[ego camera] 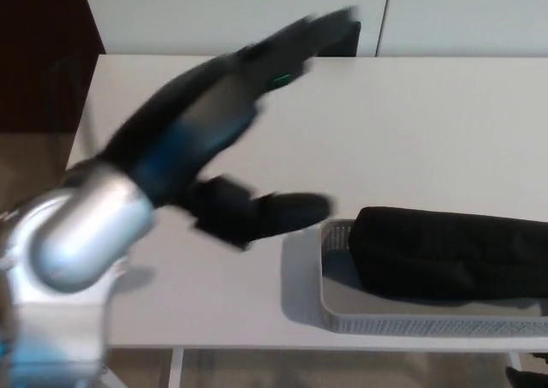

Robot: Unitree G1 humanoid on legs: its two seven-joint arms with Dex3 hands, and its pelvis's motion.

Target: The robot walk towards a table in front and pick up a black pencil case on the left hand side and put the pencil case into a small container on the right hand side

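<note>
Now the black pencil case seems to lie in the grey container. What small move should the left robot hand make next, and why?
Probably pull the left robot hand back toward the robot's left, away from the grey container. The black pencil case already rests inside it, and the hand, blurred by motion, holds nothing and is beside the container's left rim. Nothing more appears to need grasping on the white table.
</note>
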